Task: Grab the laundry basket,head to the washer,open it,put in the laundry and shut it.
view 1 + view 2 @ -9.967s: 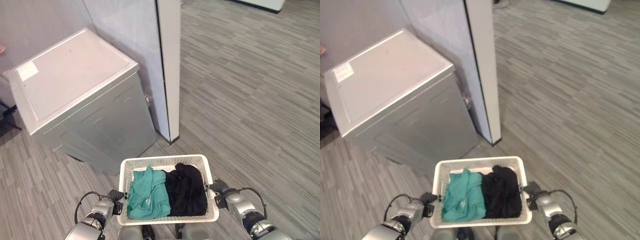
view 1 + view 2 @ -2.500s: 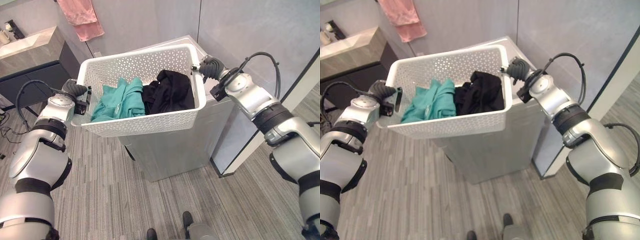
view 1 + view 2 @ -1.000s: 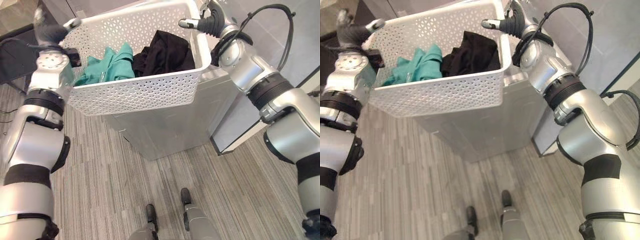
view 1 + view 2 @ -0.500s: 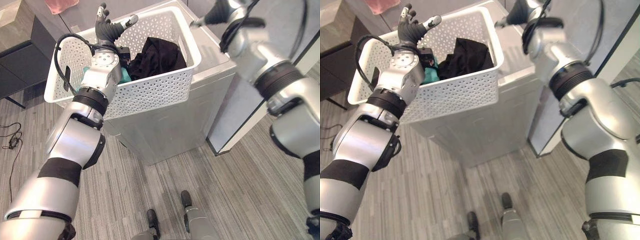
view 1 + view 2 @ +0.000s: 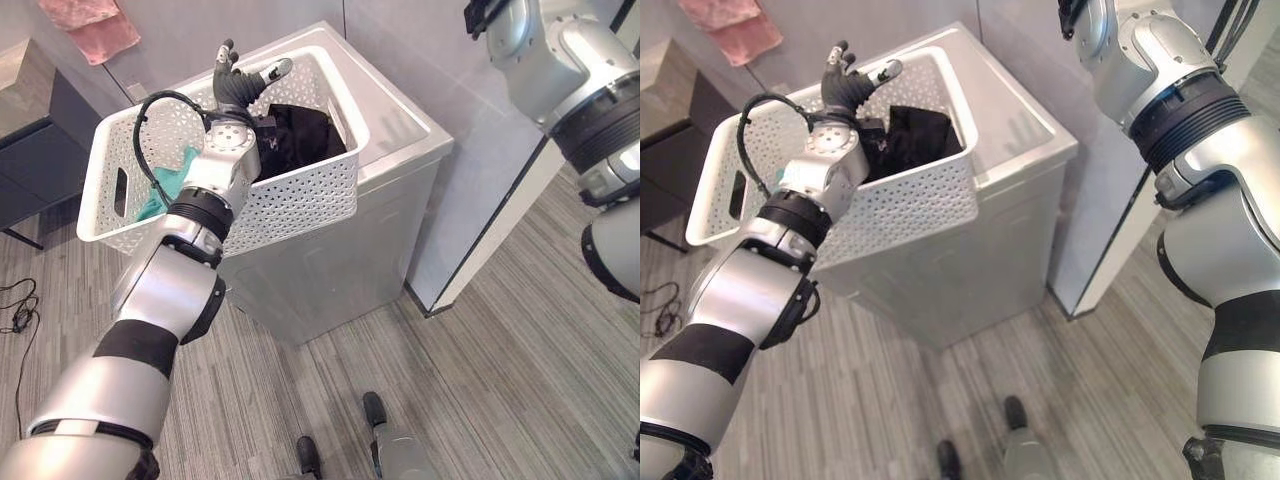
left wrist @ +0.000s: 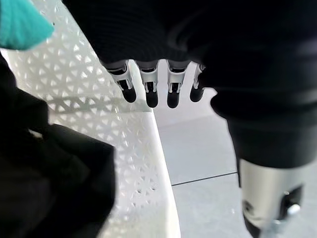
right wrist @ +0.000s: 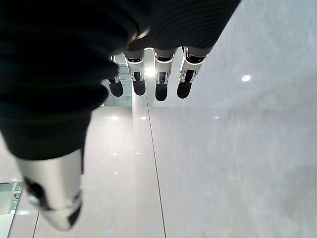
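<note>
Left eye view: the white laundry basket (image 5: 300,205) rests on top of the washer (image 5: 400,130), holding a teal garment (image 5: 165,190) at 9 o'clock and a black garment (image 5: 300,130) at 3 o'clock. The left hand (image 5: 232,88) hovers over the basket, fingers straight and spread. The right hand (image 7: 148,74), fingers straight, is raised at 1 o'clock, holding nothing.

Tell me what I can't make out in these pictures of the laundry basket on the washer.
- Teal garment: mostly hidden behind the left arm and the laundry basket wall in both eye views.
- Washer door or lid: hidden under the basket.
- Right robot hand: cut off by the eye views' top edge.
- Pink towel: cropped by the top edge.
</note>
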You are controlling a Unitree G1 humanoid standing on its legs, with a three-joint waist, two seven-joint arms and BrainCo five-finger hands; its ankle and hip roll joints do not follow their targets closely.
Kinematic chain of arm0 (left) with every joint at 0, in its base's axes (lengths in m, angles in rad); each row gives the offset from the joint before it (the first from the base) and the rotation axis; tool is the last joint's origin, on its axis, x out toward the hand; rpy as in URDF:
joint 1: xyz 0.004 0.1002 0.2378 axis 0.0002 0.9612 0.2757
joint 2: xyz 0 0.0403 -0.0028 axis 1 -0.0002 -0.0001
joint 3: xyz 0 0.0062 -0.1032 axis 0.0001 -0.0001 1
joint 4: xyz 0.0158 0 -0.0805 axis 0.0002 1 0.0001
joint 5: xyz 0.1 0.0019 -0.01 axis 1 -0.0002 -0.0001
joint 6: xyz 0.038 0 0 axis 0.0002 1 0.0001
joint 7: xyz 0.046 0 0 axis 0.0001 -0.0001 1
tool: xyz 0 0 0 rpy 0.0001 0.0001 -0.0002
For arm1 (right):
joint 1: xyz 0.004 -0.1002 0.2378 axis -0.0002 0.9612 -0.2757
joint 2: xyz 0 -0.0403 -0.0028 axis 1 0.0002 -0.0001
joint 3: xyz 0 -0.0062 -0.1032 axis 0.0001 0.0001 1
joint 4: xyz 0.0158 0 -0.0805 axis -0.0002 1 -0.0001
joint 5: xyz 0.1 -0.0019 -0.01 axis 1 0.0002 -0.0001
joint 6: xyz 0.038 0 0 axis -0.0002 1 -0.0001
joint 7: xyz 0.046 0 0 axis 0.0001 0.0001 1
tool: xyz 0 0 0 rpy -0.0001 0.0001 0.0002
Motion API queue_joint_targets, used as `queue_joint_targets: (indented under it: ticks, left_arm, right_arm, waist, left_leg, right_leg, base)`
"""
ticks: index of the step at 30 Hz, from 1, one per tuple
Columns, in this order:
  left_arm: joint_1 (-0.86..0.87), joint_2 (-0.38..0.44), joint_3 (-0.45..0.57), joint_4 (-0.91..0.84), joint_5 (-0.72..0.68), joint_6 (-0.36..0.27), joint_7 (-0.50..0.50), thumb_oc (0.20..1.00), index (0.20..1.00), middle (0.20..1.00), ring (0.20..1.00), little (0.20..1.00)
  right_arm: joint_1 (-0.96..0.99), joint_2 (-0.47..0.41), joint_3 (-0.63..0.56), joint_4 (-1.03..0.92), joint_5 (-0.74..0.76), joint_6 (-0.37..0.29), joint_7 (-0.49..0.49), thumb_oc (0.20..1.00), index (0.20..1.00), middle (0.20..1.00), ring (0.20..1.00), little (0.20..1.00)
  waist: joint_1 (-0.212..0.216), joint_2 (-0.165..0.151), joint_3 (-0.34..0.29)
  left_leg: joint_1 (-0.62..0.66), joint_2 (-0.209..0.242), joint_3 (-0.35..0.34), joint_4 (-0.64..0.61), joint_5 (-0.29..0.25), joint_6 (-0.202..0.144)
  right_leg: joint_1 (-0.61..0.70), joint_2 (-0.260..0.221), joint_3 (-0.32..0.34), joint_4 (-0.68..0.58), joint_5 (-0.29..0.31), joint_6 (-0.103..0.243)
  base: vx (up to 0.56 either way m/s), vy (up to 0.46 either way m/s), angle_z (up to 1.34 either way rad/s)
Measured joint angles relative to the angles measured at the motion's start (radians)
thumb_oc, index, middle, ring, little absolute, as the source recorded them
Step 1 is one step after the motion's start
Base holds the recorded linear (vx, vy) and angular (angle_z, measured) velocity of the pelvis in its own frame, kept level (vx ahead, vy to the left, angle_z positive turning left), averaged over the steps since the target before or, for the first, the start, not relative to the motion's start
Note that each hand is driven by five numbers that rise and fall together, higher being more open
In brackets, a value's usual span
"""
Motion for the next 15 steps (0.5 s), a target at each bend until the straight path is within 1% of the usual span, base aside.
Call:
queue_joint_targets:
  ticks: [1, 3, 5, 6, 8, 9, 10, 12, 13, 14, 15]
  left_arm:
    - [0.000, 0.000, 0.000, 0.000, 0.002, 0.002, 0.006, 1.000, 1.000, 1.000, 1.000, 1.000]
    - [0.000, 0.000, 0.000, -0.002, 0.035, 0.008, 0.018, 1.000, 1.000, 1.000, 1.000, 1.000]
    - [-0.005, 0.001, 0.000, -0.014, 0.039, 0.011, 0.019, 1.000, 1.000, 1.000, 1.000, 1.000]
    - [-0.010, 0.005, -0.003, -0.017, 0.039, 0.010, 0.019, 1.000, 1.000, 1.000, 1.000, 1.000]
    - [-0.031, 0.012, -0.011, -0.044, 0.041, 0.009, 0.024, 1.000, 1.000, 1.000, 1.000, 1.000]
    - [-0.044, 0.017, -0.007, -0.117, 0.039, 0.000, 0.032, 1.000, 1.000, 1.000, 1.000, 1.000]
    - [-0.055, 0.025, -0.010, -0.214, 0.039, -0.027, 0.035, 1.000, 1.000, 1.000, 1.000, 1.000]
    - [-0.063, 0.047, -0.010, -0.330, 0.038, -0.056, 0.040, 1.000, 1.000, 1.000, 1.000, 1.000]
    - [-0.057, 0.064, -0.008, -0.421, 0.037, -0.060, 0.055, 1.000, 1.000, 1.000, 1.000, 1.000]
    - [-0.043, 0.095, -0.038, -0.610, 0.054, -0.134, 0.064, 1.000, 1.000, 1.000, 1.000, 1.000]
    - [-0.002, 0.107, -0.028, -0.747, 0.091, -0.144, 0.075, 1.000, 1.000, 1.000, 1.000, 1.000]
  right_arm:
    - [-0.006, 0.000, -0.001, -0.007, 0.000, 0.000, -0.001, 1.000, 1.000, 1.000, 1.000, 1.000]
    - [-0.010, -0.001, 0.001, -0.022, -0.009, -0.003, -0.002, 1.000, 1.000, 1.000, 1.000, 1.000]
    - [-0.011, -0.007, 0.002, -0.019, -0.017, -0.015, -0.002, 1.000, 1.000, 1.000, 1.000, 1.000]
    - [-0.012, -0.009, 0.000, -0.010, -0.017, -0.022, -0.002, 1.000, 1.000, 1.000, 1.000, 1.000]
    - [-0.013, -0.027, -0.001, -0.003, -0.014, -0.029, -0.002, 1.000, 1.000, 1.000, 1.000, 1.000]
    - [-0.013, -0.038, -0.006, 0.002, 0.004, -0.029, -0.001, 1.000, 1.000, 1.000, 1.000, 1.000]
    - [-0.001, -0.039, -0.063, -0.003, 0.033, -0.033, -0.001, 1.000, 1.000, 1.000, 1.000, 1.000]
    - [0.006, -0.046, -0.111, -0.022, 0.068, -0.033, -0.001, 1.000, 1.000, 1.000, 1.000, 1.000]
    - [0.025, -0.070, -0.149, -0.087, 0.085, -0.027, 0.002, 1.000, 1.000, 1.000, 1.000, 1.000]
    - [0.076, -0.143, -0.182, -0.213, 0.095, -0.041, -0.008, 1.000, 1.000, 1.000, 1.000, 1.000]
    - [0.134, -0.169, -0.251, -0.295, 0.097, -0.039, -0.003, 1.000, 1.000, 1.000, 1.000, 1.000]
  waist:
    - [0.000, -0.002, 0.001]
    - [-0.008, -0.009, 0.000]
    - [-0.010, -0.019, 0.002]
    - [-0.018, -0.027, 0.002]
    - [-0.024, -0.039, 0.001]
    - [-0.024, -0.041, 0.001]
    - [-0.026, -0.042, 0.001]
    - [-0.026, -0.044, 0.000]
    - [-0.027, -0.045, 0.000]
    - [-0.027, -0.047, 0.000]
    - [-0.026, -0.052, 0.000]
  left_leg:
    - [0.012, 0.000, 0.013, -0.005, 0.000, 0.000]
    - [0.031, 0.001, 0.013, -0.005, -0.001, 0.000]
    - [0.050, 0.001, 0.015, -0.006, -0.001, 0.001]
    - [0.068, 0.000, 0.015, -0.006, -0.002, 0.002]
    - [0.096, 0.001, 0.015, -0.006, -0.011, 0.015]
    - [0.114, 0.001, 0.014, -0.006, -0.022, 0.031]
    - [0.134, -0.001, 0.014, -0.006, -0.037, 0.046]
    - [0.153, -0.007, 0.013, -0.007, -0.050, 0.057]
    - [0.162, -0.011, 0.013, -0.009, -0.060, 0.069]
    - [0.192, -0.014, 0.012, -0.008, -0.080, 0.073]
    - [0.220, -0.024, 0.011, -0.009, -0.098, 0.087]
  right_leg:
    - [0.010, 0.003, 0.008, -0.010, 0.003, 0.000]
    - [0.035, 0.003, 0.016, -0.027, 0.009, 0.003]
    - [0.061, 0.004, 0.017, -0.045, 0.018, -0.002]
    - [0.089, 0.005, 0.016, -0.062, 0.020, -0.001]
    - [0.133, 0.005, 0.016, -0.095, 0.031, -0.001]
    - [0.153, 0.004, 0.017, -0.105, 0.034, 0.002]
    - [0.178, 0.005, 0.017, -0.115, 0.035, 0.005]
    - [0.197, -0.001, 0.023, -0.120, 0.047, 0.009]
    - [0.206, -0.004, 0.025, -0.120, 0.048, 0.010]
    - [0.236, -0.007, 0.019, -0.121, 0.039, 0.022]
    - [0.262, -0.011, 0.020, -0.121, 0.034, 0.035]
  base:
    - [-0.03, 0.029, -0.23]
    - [-0.05, 0.045, -0.14]
    - [-0.03, 0.048, -0.03]
    - [-0.06, 0.083, 0.00]
    - [-0.05, 0.103, 0.00]
    - [-0.08, 0.142, -0.03]
    - [-0.10, 0.172, -0.03]
    - [-0.08, 0.194, -0.06]
    - [-0.09, 0.203, 0.01]
    - [-0.12, 0.176, 0.04]
    - [-0.17, 0.277, 0.03]
